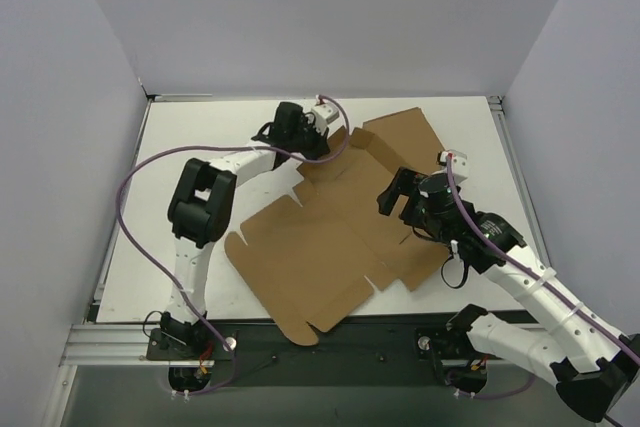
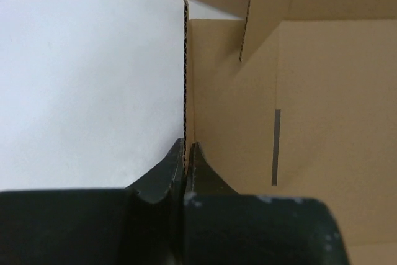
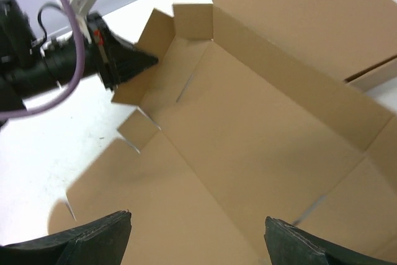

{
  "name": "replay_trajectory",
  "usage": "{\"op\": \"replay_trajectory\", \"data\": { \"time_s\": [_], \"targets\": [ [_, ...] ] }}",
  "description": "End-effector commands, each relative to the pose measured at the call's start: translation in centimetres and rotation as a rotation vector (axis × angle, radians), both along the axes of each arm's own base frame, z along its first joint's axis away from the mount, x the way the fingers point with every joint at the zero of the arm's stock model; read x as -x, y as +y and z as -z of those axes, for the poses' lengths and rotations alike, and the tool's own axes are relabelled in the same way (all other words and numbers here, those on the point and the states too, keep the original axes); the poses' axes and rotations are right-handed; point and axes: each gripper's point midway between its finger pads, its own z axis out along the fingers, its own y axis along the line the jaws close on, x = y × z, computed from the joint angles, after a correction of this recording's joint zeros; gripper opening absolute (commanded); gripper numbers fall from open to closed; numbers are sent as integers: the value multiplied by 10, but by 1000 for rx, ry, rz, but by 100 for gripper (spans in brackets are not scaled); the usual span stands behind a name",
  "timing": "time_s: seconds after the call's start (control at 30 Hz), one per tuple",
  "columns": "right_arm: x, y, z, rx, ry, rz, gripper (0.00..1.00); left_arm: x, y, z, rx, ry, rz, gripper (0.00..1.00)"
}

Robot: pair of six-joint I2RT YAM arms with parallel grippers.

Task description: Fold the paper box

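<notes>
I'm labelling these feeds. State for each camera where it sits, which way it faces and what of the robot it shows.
Top: above and behind the arms, looking down on the table and cardboard box; both arms show.
Left wrist: looks along the left claw, shut on the edge of a raised flap.
Right wrist: looks over the open right claw down at the box.
Shared: top and right wrist both show the left claw on that flap.

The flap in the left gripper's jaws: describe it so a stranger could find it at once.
On the white table lies the unfolded brown paper box. Along its far left edge, one narrow flap stands upright. Other flaps nearby are raised too, but this alone is pinched by the left gripper.
</notes>
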Motion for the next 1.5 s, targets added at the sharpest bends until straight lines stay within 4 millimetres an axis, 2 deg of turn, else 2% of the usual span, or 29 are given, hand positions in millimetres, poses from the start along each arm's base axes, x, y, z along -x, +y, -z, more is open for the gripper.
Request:
{"op": "replay_trajectory", "data": {
  "time_s": [0.0,0.03,0.07,0.1,0.13,0.17,0.23,0.27,0.3,0.37,0.43,0.5,0.53,0.57,0.63,0.77,0.87,0.9,0.93,1.07,1.27,1.47],
  "targets": [
    [-11,17,-4,-153,33,77,90,9,30,-49,63,-193,-96,0],
    [-15,22,-12,-194,26,88,90,14,37,-52,72,-214,-120,0],
    [-19,28,-10,-224,39,103,90,12,46,-91,126,-319,-183,0],
    [-23,32,-12,-263,40,115,90,17,53,-100,145,-352,-208,0],
    [-30,42,-23,-360,22,137,90,33,67,-97,142,-368,-242,0],
    [-34,49,-23,-403,35,141,90,33,74,-118,194,-436,-293,0],
    [-45,60,-34,-553,40,203,90,56,93,-121,220,-472,-342,0],
    [-51,65,-30,-588,57,222,91,62,98,-134,256,-523,-366,0],
    [-57,74,-38,-656,52,218,91,65,108,-138,263,-544,-411,0],
    [-66,85,-38,-734,84,260,91,81,121,-148,287,-587,-441,0],
    [-76,89,-32,-755,108,302,91,94,131,-162,309,-635,-473,0],
    [-81,93,-40,-798,93,343,91,104,141,-162,306,-660,-511,0],
    [-86,94,-44,-819,75,354,91,109,147,-170,317,-682,-525,0],
    [-88,94,-46,-829,66,370,91,115,150,-165,313,-682,-534,0],
    [-90,93,-49,-867,43,412,91,122,157,-175,336,-717,-564,0],
    [-94,88,-52,-913,-4,468,91,134,156,-177,340,-740,-574,0],
    [-96,86,-66,-917,-56,463,90,140,151,-179,335,-750,-571,0],
    [-96,84,-67,-915,-63,477,90,143,151,-174,327,-748,-569,0],
    [-95,81,-67,-916,-73,486,90,146,150,-179,344,-761,-570,0],
    [-98,72,-81,-941,-133,514,90,154,145,-178,354,-762,-560,0],
    [-104,62,-80,-972,-154,558,90,165,146,-178,361,-780,-560,0],
    [-114,59,-57,-973,-99,613,87,176,145,-178,379,-804,-548,0]
  ]
}}
